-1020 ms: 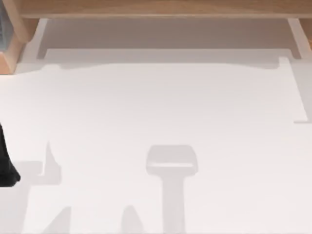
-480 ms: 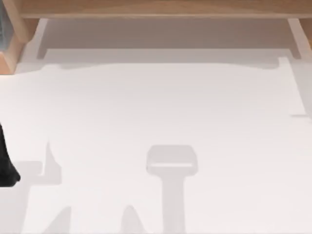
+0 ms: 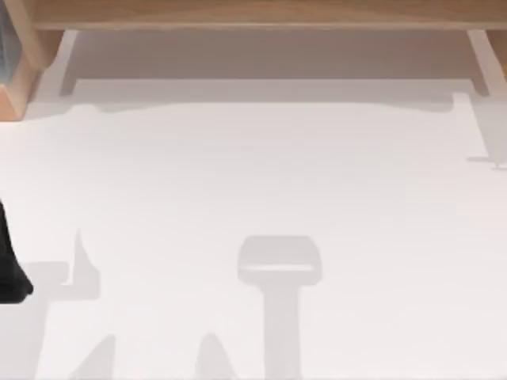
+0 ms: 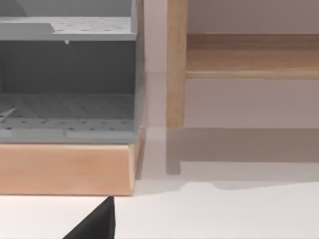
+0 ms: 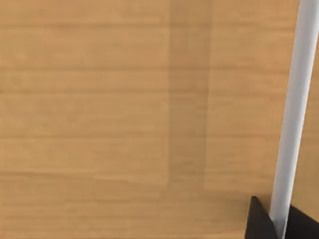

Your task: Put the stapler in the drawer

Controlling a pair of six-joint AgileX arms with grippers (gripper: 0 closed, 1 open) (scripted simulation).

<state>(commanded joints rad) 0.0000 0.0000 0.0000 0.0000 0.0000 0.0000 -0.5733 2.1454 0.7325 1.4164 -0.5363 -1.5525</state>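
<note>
A slim white bar, a drawer's handle, runs the length of the right wrist view against a close wooden panel. My right gripper is shut on its near end, with a dark fingertip on each side. The grey perforated compartment is an open shelf unit on a light wooden base, and its corner sits at the table's back left. My left gripper points at it from a short way off. The left arm is parked at the table's left edge.
A wooden shelf spans the back of the white table, standing on wooden legs. A wooden post stands beside the grey shelf unit. Arm shadows lie along the table's front and right edge.
A thin shadow line at the table's right edge has slid toward the back. The left arm has not moved.
</note>
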